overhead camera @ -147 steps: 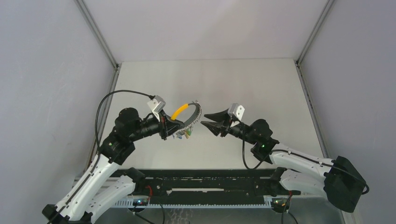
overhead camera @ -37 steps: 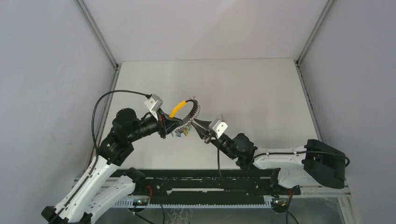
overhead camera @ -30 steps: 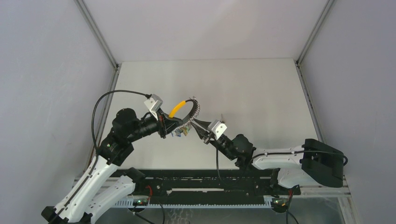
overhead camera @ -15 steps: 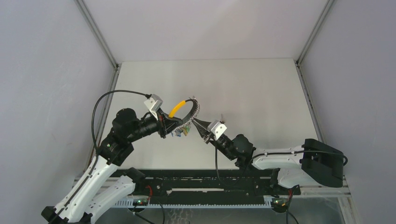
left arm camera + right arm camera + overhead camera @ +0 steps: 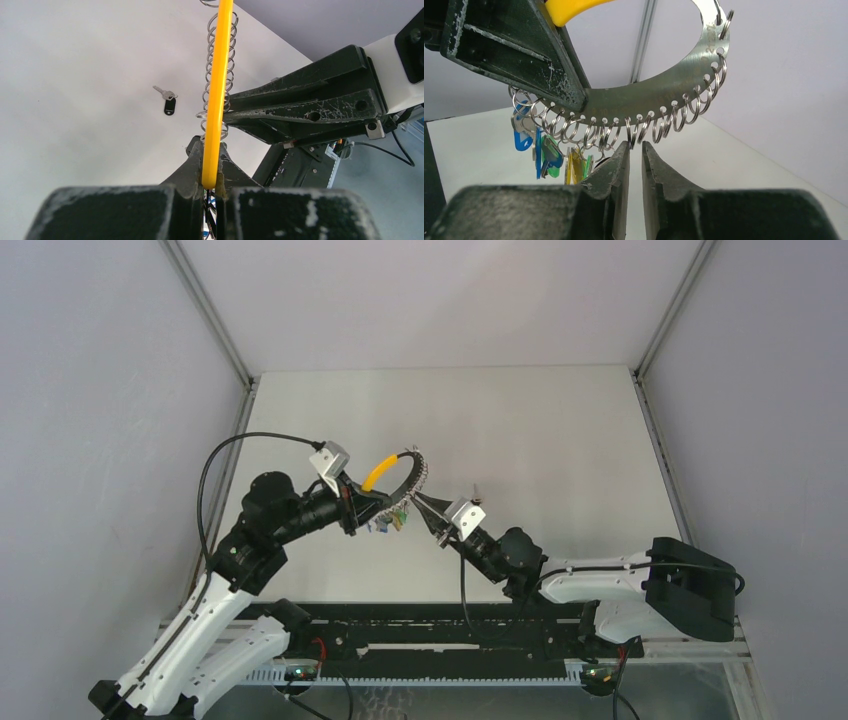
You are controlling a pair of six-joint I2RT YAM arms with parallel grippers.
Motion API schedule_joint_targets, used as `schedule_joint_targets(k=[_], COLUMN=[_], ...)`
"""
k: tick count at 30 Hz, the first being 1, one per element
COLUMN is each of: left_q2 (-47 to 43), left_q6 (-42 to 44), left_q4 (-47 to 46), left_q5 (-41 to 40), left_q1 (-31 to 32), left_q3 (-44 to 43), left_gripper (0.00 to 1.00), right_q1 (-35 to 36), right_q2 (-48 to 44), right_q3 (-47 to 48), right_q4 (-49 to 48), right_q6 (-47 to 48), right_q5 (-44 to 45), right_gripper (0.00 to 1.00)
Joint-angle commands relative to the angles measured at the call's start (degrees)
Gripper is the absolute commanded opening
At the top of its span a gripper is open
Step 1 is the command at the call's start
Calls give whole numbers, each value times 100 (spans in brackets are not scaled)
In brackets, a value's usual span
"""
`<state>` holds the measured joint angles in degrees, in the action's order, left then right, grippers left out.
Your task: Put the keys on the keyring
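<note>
The left gripper [image 5: 209, 167] is clamped on the bare plate of the silvery metal keyring, just beside the yellow-orange curved band [image 5: 218, 75], holding it up over the white table [image 5: 540, 430], just as it did a few seconds back. What has changed is the right gripper [image 5: 634, 147]. It stood partly open, off to the right of the ring. Now it is tucked in close under the ring's near edge, jaws drawn to a narrow slit. Its tips sit at the row of small wire split rings [image 5: 674, 117], one loop dipping between them; I cannot tell whether it is pinched. Blue and green plastic tags [image 5: 541, 150] hang to the left. The small black-headed key [image 5: 169, 104] lies loose on the table, to the right of the ring.
</note>
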<state>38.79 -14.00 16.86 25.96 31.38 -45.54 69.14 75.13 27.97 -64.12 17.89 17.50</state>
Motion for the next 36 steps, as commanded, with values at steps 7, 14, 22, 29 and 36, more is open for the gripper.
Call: schedule_joint_targets(k=[7, 14, 22, 29, 36], left_q2=[-13, -15, -173, -289, -418], left_q6=[0, 49, -209, -1029, -1677], left_q4=[-354, -298, -348, -993, -1659], left_q5=[-64, -112, -436, -640, -614], left_q1=[69, 97, 97, 85, 71], left_q3=[-10, -34, 74, 499, 757], left_gripper=[0, 0, 0, 0, 0], right_q1=[55, 55, 55, -91, -200], right_q2=[19, -7, -191, -245, -27], right_q3=[341, 344, 324, 77, -105], right_q4=[-161, -105, 178, -30, -477], right_q6=[75, 94, 76, -127, -283], right_q5=[16, 59, 86, -12, -141], right_gripper=[16, 10, 0, 0, 10])
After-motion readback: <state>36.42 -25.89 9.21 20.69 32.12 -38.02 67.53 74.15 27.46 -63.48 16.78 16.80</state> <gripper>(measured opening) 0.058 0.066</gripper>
